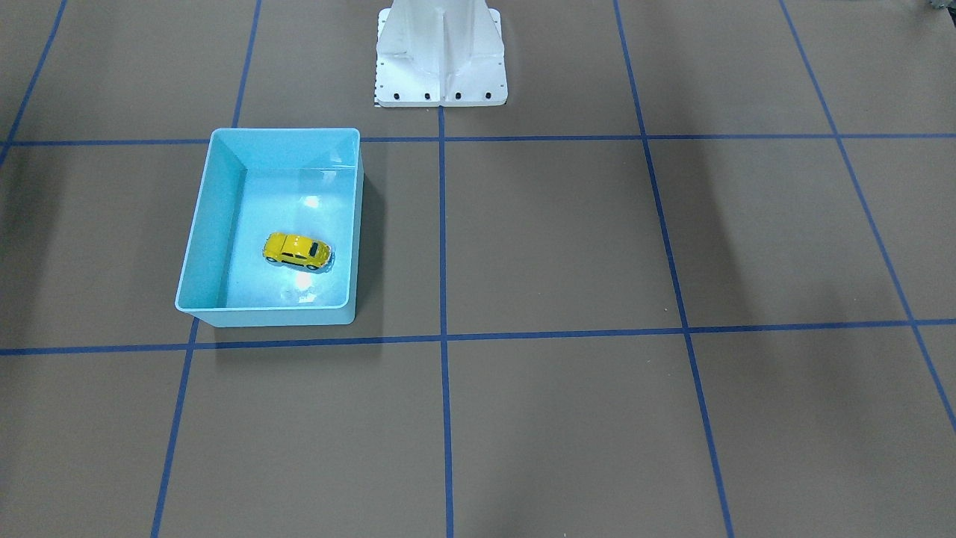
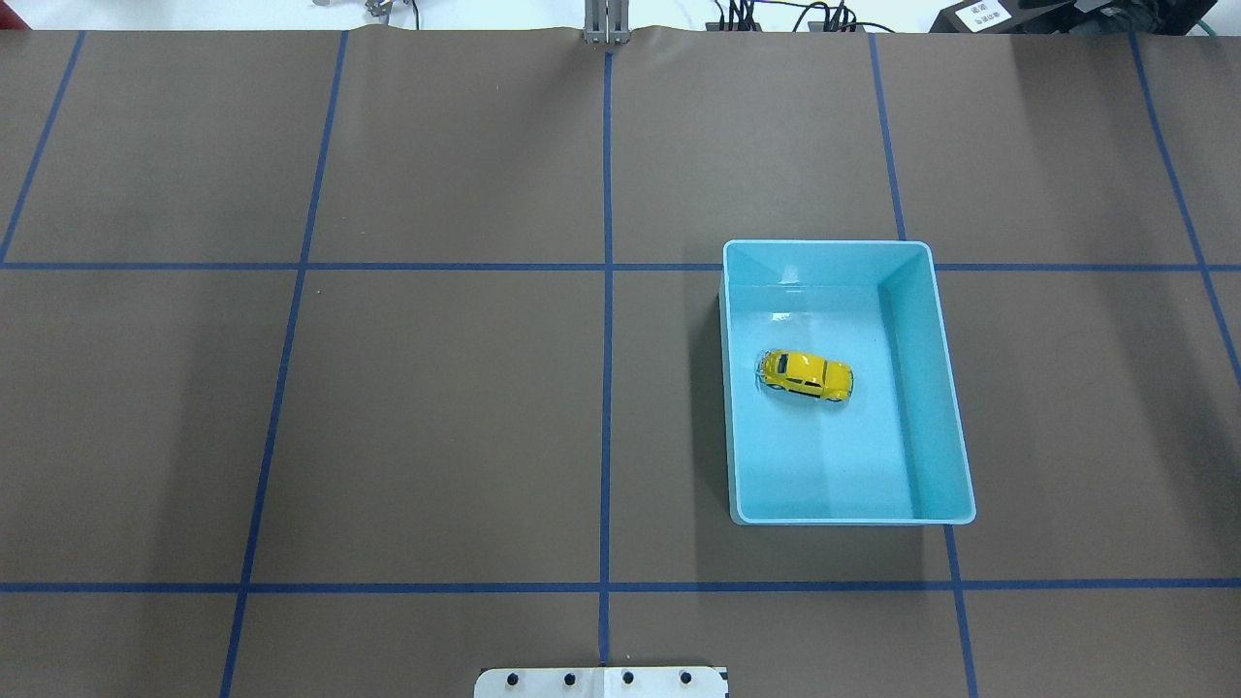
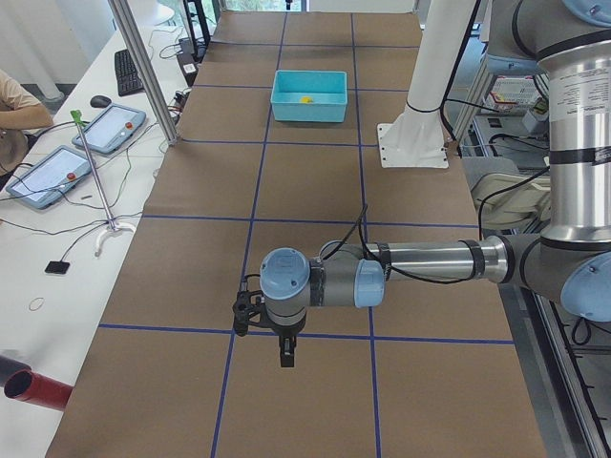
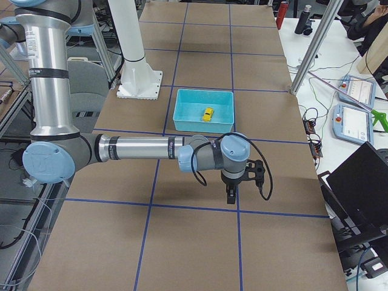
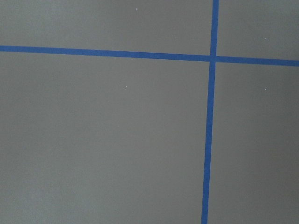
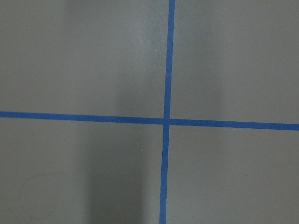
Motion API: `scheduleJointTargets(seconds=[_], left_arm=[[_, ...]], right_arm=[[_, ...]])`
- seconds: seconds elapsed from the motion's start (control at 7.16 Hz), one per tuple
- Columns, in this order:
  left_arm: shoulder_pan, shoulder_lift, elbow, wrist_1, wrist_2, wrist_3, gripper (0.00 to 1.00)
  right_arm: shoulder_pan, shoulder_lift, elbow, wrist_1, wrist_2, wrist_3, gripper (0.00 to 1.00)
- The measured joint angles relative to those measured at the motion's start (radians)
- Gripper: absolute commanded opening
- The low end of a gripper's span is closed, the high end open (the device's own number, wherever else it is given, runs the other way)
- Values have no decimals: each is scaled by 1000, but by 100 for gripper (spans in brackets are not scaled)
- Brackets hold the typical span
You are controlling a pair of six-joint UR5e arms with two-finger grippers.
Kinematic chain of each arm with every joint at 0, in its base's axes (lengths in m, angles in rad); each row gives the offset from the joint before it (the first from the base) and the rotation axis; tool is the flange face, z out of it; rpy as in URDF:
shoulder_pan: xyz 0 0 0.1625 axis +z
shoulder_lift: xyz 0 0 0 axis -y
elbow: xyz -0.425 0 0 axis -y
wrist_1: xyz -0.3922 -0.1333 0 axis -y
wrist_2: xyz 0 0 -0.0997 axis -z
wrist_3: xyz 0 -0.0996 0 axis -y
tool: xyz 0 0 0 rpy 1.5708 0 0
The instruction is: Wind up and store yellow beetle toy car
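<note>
The yellow beetle toy car (image 1: 297, 250) stands on its wheels inside the light-blue bin (image 1: 209, 224), near its middle. It also shows in the overhead view (image 2: 807, 375) in the bin (image 2: 933, 388), and small in the side views (image 3: 305, 97) (image 4: 208, 113). My left gripper (image 3: 286, 353) hangs above the table far from the bin, at my left end. My right gripper (image 4: 230, 195) hangs above the table a little past the bin, at my right end. I cannot tell whether either is open or shut. Both wrist views show only brown paper and blue tape.
The white robot pedestal (image 1: 441, 60) stands at the table's robot side, near the bin. Blue tape lines (image 2: 607, 291) grid the brown table cover. A metal pole (image 3: 143, 67) and a side table with tablets (image 3: 105, 129) flank the operators' side.
</note>
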Motion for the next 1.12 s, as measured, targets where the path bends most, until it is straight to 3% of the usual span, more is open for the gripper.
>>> scheduleJointTargets(seconds=[1.12], left_arm=[[1,-8,-9,-23,3,13,100]], right_arm=[[-1,-11,-7,-22,0,8,100]])
